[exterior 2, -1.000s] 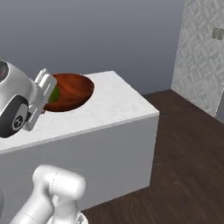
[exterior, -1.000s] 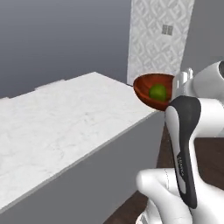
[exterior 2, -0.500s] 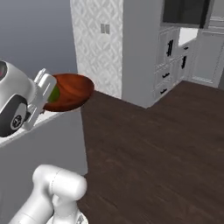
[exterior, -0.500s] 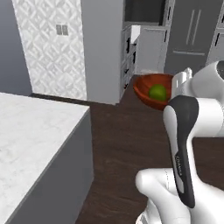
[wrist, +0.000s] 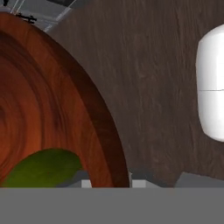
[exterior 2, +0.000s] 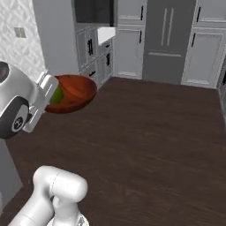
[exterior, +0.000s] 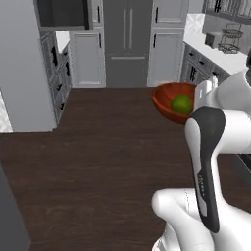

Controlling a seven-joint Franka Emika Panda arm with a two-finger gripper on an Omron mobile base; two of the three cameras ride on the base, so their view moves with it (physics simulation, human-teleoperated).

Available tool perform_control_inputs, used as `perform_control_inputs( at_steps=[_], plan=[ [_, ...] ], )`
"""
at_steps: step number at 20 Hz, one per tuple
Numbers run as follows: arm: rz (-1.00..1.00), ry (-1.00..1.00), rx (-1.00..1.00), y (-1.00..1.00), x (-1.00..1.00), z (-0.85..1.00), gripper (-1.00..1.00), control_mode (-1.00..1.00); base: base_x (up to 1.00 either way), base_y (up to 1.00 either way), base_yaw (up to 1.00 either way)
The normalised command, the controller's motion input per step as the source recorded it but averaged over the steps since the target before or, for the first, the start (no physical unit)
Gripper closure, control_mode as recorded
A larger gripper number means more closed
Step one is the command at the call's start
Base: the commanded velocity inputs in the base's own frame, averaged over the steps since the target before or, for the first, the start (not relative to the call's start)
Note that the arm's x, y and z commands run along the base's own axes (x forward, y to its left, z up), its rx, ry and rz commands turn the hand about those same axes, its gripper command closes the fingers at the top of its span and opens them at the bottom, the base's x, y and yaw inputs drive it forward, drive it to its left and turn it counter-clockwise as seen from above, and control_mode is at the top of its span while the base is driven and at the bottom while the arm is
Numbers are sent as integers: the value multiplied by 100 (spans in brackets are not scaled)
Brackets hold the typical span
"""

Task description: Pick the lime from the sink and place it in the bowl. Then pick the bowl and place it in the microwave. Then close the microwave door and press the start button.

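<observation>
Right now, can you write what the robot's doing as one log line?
carrying | gripper: shut on bowl rim | lime: in bowl | bowl: in air over floor

dark wood-plank floor (exterior: 98, 162) spreading across the kitchen, grey cabinets (exterior: 88, 59) standing along its far edge, tall grey fridge (exterior 2: 170, 42) between them, white robot base (exterior 2: 59, 194) at its near edge
</observation>
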Motion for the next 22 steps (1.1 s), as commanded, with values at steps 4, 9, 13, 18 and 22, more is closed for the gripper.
perform_control_inputs(
  at_steps=[4, 9, 13, 18, 22],
  plan=[
    [0, 0, 0, 0, 0, 0, 100, 100, 85, -5, -56],
    [0, 0, 0, 0, 0, 0, 100, 100, 100, 3, -35],
    [0, 0, 0, 0, 0, 0, 100, 100, 100, 0, -4],
    [0, 0, 0, 0, 0, 0, 100, 100, 100, -14, 8],
    [0, 0, 0, 0, 0, 0, 100, 100, 100, -37, 25]
  ],
)
